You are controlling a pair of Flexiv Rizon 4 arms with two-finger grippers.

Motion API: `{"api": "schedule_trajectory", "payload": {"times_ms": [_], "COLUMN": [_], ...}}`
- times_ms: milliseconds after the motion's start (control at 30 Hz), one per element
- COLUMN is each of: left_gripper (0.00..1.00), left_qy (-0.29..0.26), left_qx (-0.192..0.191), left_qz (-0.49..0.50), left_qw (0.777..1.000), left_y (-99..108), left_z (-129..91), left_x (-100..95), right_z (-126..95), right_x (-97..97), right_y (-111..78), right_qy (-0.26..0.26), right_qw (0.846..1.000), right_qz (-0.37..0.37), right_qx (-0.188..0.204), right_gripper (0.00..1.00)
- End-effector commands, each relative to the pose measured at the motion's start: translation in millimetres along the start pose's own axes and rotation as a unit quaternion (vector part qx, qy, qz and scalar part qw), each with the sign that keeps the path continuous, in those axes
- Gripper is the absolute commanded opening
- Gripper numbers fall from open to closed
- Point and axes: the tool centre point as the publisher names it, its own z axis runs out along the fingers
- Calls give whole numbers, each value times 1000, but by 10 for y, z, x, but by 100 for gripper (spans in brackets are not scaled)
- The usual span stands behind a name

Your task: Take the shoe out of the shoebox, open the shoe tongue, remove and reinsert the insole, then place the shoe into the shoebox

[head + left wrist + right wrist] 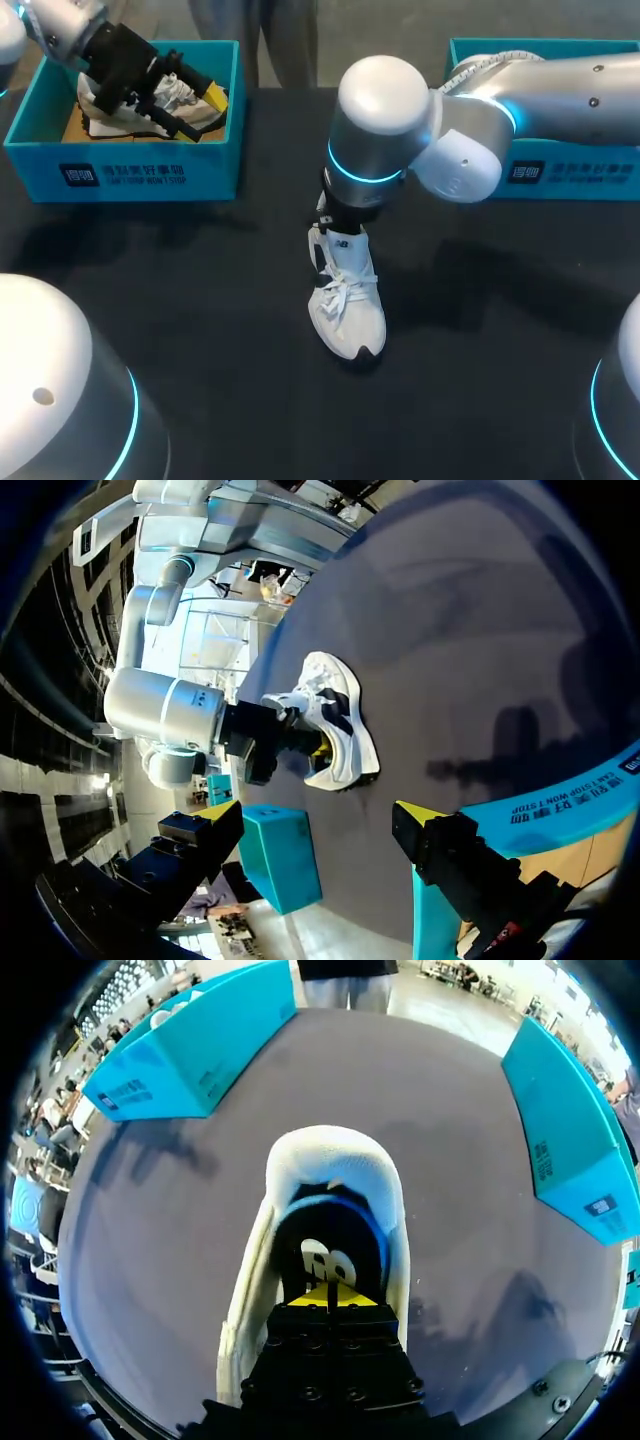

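Right jaws clenched tip-to-tip inside opening of white shoe (348,305), left jaws released wide above teal shoebox (130,175)

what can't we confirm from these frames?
- Right wrist view: right end effector tips are together inside the white shoe; its own body hides whether they pinch anything.
- Head view: that end effector's tips are hidden inside the white shoe.
- Head view: right shoebox interior is blocked by the right arm.
- Head view: left end effector covers much of the second shoe in the left shoebox.
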Motion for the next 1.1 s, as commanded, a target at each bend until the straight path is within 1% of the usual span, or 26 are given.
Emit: {"api": "schedule_trajectory", "payload": {"times_ms": [33, 100, 200, 300, 400, 567, 700, 933, 1033, 1100], "left_gripper": [100, 100, 100, 100, 100, 100, 100, 100, 100, 100], "left_qy": [2, 2, 2, 2, 2, 2, 2, 2, 2, 2], "left_qx": [0, 0, 0, 0, 0, 0, 0, 0, 0, 0], "left_qz": [0, 0, 0, 0, 0, 0, 0, 0, 0, 0], "left_qw": [1000, 1000, 1000, 1000, 1000, 1000, 1000, 1000, 1000, 1000], "left_y": [1, 1, 1, 1, 1, 1, 1, 1, 1, 1], "left_z": [-5, -5, -5, -5, -5, -5, -5, -5, -5, -5], "left_x": [-4, -4, -4, -4, -4, -4, -4, -4, -4, -4], "right_z": [-200, -242, -236, -205, -129, 12, 94, 252, 275, 244], "right_x": [-31, -42, -62, -73, -59, 18, 30, 23, 10, -1], "right_y": [75, 132, 209, 266, 275, 267, 249, 157, 137, 133], "right_qy": [-15, -17, -22, -26, -23, -13, -9, -13, -15, -17], "right_qw": [1000, 999, 999, 999, 999, 999, 999, 1000, 1000, 1000], "right_qz": [0, -5, -8, -10, -11, -16, -18, -20, -19, -18], "right_qx": [-22, -30, -34, -38, -38, -30, -25, -2, 3, 3], "right_gripper": [0, 0, 0, 0, 0, 0, 0, 0, 0, 0]}}
